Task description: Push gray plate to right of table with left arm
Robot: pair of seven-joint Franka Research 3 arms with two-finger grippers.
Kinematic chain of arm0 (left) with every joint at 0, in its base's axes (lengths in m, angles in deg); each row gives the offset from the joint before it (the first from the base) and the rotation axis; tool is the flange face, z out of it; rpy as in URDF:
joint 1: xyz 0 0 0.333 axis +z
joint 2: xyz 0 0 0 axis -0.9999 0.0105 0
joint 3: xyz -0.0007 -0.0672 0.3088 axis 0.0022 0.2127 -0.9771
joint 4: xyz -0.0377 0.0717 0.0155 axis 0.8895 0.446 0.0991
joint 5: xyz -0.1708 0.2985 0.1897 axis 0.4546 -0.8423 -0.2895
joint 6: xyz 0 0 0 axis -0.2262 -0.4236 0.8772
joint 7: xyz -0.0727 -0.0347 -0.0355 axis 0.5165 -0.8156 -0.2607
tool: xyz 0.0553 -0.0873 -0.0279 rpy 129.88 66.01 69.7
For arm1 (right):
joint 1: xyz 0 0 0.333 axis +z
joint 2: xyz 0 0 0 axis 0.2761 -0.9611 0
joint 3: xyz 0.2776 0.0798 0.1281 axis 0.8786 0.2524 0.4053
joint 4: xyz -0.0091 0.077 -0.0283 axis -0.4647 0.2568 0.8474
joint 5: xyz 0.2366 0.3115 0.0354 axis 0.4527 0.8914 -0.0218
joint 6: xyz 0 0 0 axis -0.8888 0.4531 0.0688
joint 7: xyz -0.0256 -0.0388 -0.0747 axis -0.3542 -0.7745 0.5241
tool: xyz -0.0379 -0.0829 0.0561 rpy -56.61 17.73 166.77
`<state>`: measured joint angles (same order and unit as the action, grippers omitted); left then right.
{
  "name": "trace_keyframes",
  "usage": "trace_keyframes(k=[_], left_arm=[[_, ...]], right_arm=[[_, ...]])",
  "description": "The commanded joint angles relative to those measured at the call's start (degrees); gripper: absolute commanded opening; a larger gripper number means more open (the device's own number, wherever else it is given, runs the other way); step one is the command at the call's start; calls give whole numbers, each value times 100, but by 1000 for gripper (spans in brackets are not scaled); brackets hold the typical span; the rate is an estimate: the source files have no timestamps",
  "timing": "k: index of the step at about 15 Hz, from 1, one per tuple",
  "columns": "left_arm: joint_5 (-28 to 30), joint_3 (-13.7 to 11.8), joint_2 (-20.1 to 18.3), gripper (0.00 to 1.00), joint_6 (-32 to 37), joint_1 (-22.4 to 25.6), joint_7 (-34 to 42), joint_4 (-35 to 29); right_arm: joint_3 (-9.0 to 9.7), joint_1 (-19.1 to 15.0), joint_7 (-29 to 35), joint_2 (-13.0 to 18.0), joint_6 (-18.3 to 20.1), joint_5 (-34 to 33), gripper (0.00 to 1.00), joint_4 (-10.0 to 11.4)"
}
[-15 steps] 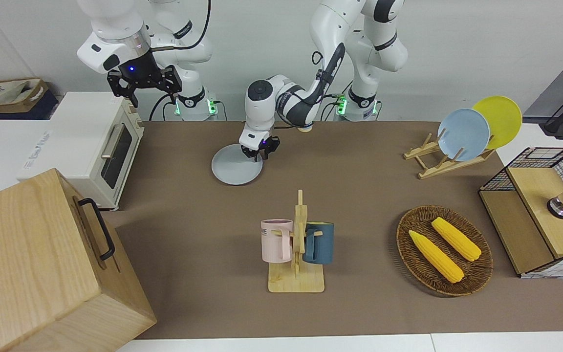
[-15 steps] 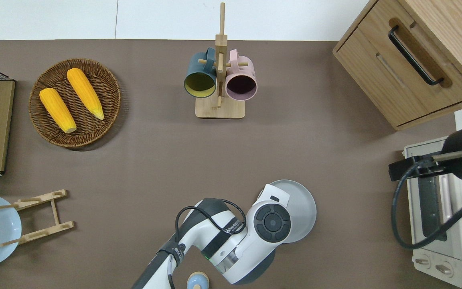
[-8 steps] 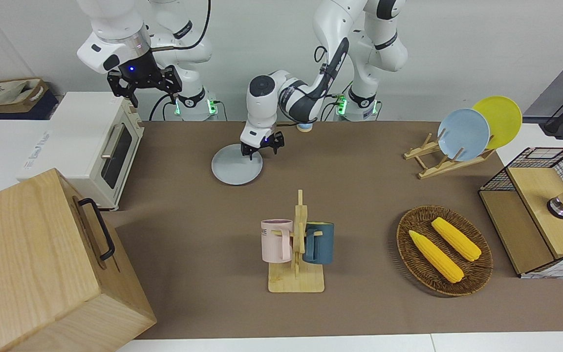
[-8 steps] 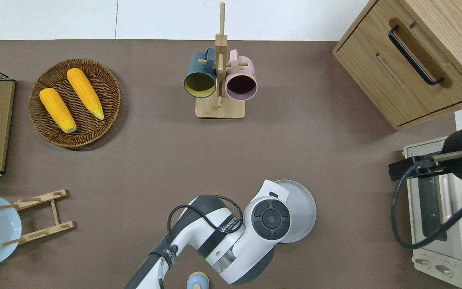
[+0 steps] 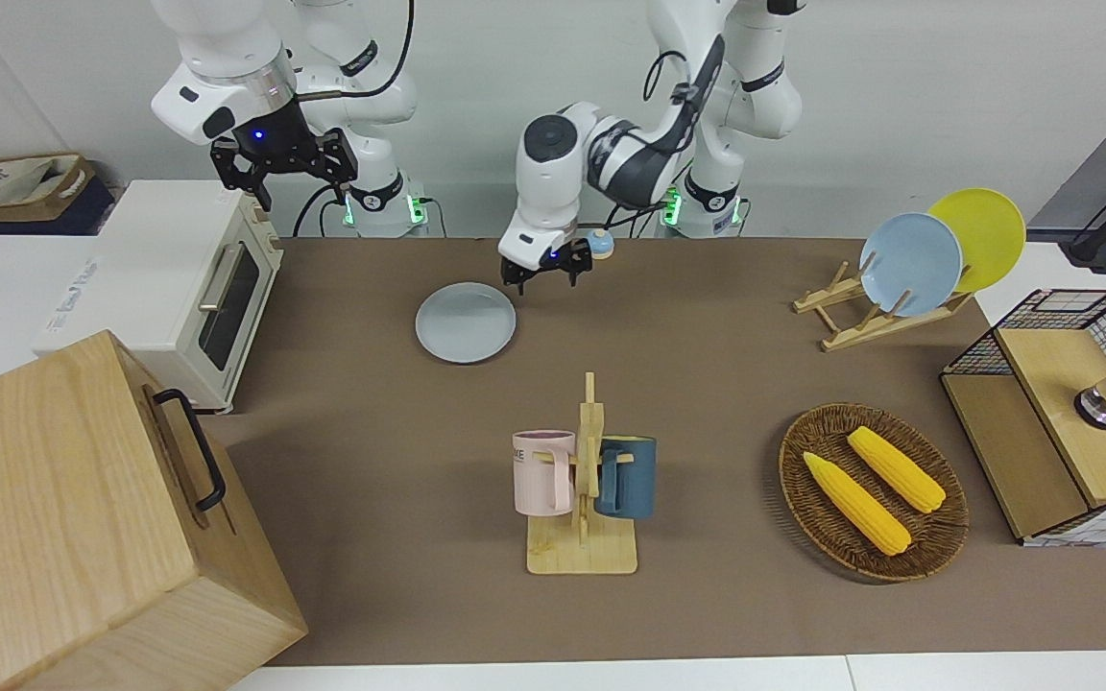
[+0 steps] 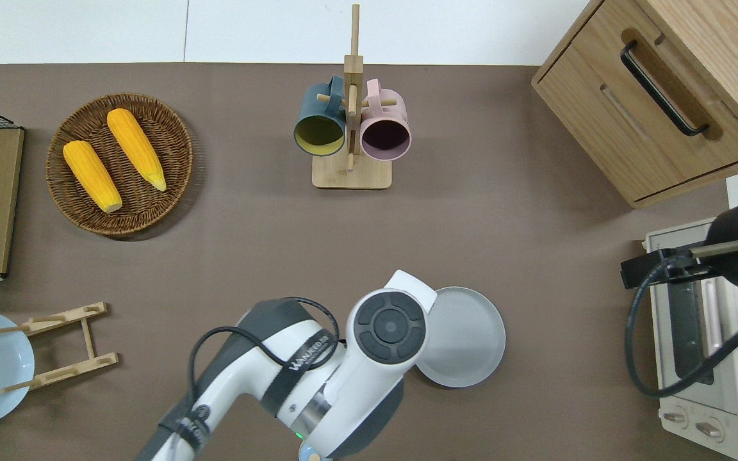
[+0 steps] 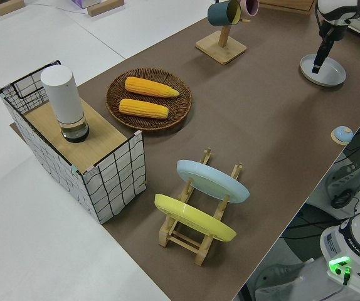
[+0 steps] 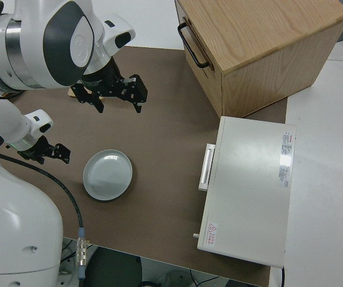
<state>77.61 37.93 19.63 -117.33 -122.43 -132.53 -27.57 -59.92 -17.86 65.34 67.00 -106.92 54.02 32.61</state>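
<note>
Gray plate (image 5: 466, 322) lies flat on the table (image 5: 707, 384), clear of the left gripper (image 5: 545, 272), which hangs in the air just off the plate's rim, toward the left arm's end. The fingers (image 8: 64, 153) stand apart with nothing between them, and they point down. In the overhead view the left arm's wrist covers the gripper and overlaps the plate's edge, so the plate (image 6: 462, 336) shows beside the white casing. The left side view shows the plate (image 7: 323, 69) with the arm's dark finger crossing it in that view. In the right side view the plate (image 8: 107, 174) sits with bare table all around it.

Near the gripper, close to the left arm's base, a small blue knob (image 5: 598, 244) rests on the table. Farther from the robots than the plate stands a wooden mug rack (image 5: 584, 518) with a pink mug (image 5: 543, 472) and a dark teal mug (image 5: 627, 476) hung on it. Toward the left arm's end, a wicker basket (image 5: 937, 537) holds two corn cobs (image 5: 855, 503), and a wooden plate rack (image 5: 875, 312) carries a blue plate (image 5: 910, 263) and a yellow plate (image 5: 985, 230). Toward the right arm's end sit a white toaster oven (image 5: 169, 288) and a wooden drawer box (image 5: 83, 518).

The right gripper (image 5: 282, 165) is parked, with its fingers spread.
</note>
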Motion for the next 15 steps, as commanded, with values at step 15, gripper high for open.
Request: trace_keyframes(k=[15], left_arm=[[-15, -84, -1043, 995, 2752, 3134, 3965, 1328]], right_arm=[[92, -107, 66, 14, 89, 25, 983, -53]])
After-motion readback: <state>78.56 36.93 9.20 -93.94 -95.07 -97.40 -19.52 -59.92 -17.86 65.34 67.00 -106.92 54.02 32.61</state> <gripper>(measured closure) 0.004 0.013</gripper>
